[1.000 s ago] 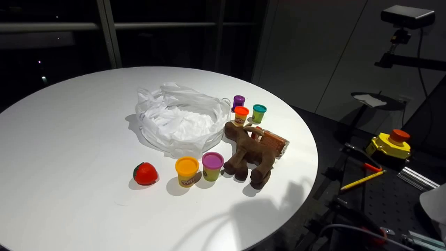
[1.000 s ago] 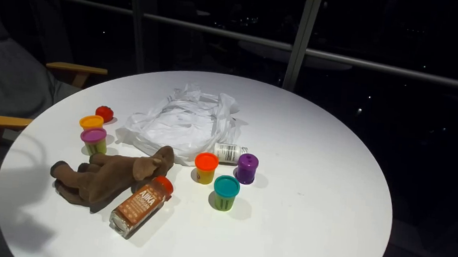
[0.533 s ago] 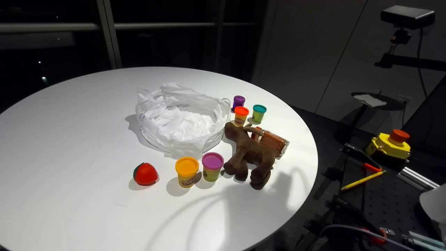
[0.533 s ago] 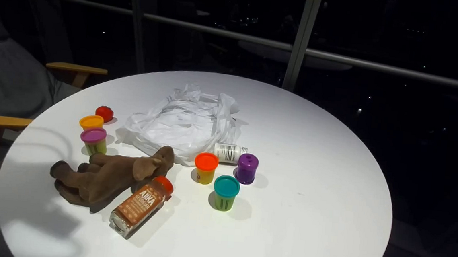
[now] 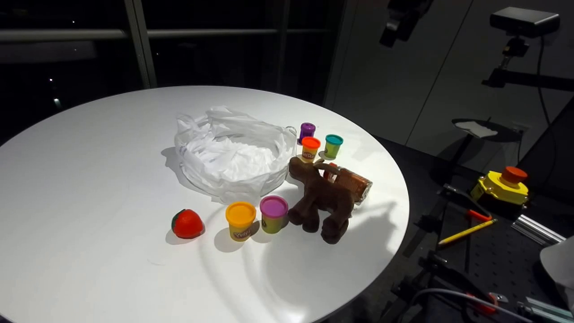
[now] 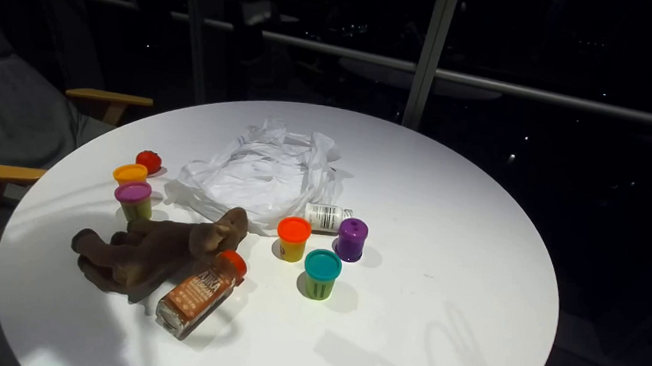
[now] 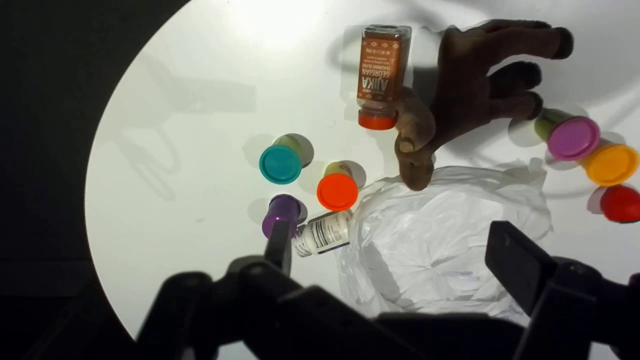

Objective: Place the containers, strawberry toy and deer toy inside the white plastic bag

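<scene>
The white plastic bag lies open on the table. The brown deer toy lies on its side, muzzle at the bag's rim. The strawberry toy sits apart. The yellow container and pink-lidded container stand side by side. The teal-lidded container, orange-lidded container and purple container stand across the bag. A spice jar lies against the deer; a white bottle lies by the bag. My gripper is open and empty, high above the spice jar and deer; its fingers show in an exterior view.
Everything rests on the round white table; its edge shows at left in the wrist view. A chair with wooden arms stands beside it. A yellow box with a red button sits off the table.
My gripper has come into view at the top of an exterior view. The arm's shadows have shifted across the table and over the deer. The objects have not moved.
</scene>
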Robot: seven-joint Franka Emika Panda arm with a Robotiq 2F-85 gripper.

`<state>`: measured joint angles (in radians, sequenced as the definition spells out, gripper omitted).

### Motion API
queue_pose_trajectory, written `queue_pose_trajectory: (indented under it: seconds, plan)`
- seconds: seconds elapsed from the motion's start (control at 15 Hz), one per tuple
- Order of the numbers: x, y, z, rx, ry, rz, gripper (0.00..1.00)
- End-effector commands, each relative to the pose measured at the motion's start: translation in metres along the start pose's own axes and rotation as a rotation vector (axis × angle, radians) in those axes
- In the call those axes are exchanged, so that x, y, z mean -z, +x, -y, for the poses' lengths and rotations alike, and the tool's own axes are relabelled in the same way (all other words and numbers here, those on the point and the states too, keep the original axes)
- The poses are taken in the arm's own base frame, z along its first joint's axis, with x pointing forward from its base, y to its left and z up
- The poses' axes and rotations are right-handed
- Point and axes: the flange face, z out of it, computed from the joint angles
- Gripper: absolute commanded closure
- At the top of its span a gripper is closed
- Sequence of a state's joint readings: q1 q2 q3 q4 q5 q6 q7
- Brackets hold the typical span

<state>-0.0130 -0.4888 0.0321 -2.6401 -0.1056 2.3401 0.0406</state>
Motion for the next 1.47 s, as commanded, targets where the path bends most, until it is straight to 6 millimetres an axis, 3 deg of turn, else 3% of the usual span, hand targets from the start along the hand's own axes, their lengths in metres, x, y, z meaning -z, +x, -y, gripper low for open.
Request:
queue_pose_trajectory:
  seconds: [0.0, 0.47, 0.87, 1.13, 1.4]
  plan:
    - [-0.055, 0.027, -0.03, -0.061, -0.011, -0.039, 0.0]
    - [-0.145, 0.041, -0.069, -0.158, 0.026, -0.02, 0.0]
    - [-0.214, 0.043, -0.071, -0.199, 0.046, 0.066, 0.0]
    - [-0.248, 0.049, -0.075, -0.222, 0.051, 0.118, 0.0]
    - [-0.269, 0.061, -0.074, -0.247, 0.059, 0.139, 0.0]
